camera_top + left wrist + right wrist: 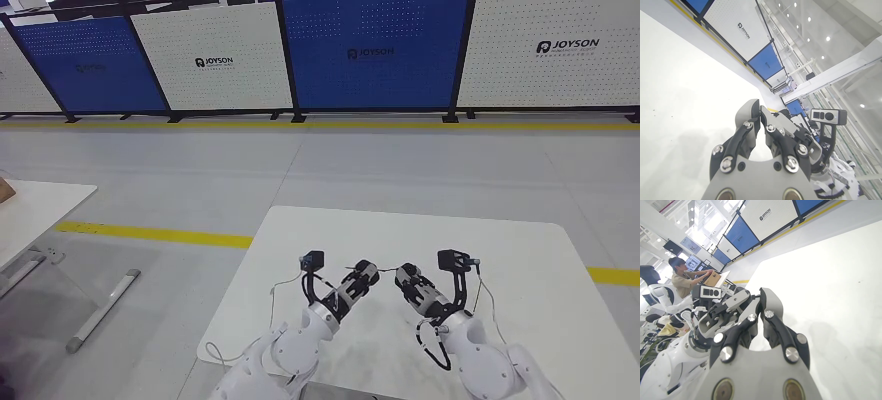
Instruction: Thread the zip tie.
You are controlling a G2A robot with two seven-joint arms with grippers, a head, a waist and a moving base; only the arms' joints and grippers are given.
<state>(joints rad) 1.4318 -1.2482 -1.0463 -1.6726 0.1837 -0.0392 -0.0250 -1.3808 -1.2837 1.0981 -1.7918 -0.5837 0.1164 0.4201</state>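
The zip tie [385, 268] is a thin black strip bridging the short gap between my two grippers above the white table [500, 250]. My left gripper [367, 270] is shut, and a black sliver of the tie [752, 120] pokes out beside its closed pads [757, 111]. My right gripper [403, 272] faces it tip to tip, also shut, with a short piece of the tie [755, 296] running from its fingertips to the left gripper [738, 299]. In the left wrist view the right gripper [780, 123] sits just behind my own fingers.
The table's far edge [420, 212] lies ahead of the grippers, with bare white surface on all sides of them. A second table [40, 205] stands apart at the left, across open floor. Blue and white partition panels [370, 50] line the back.
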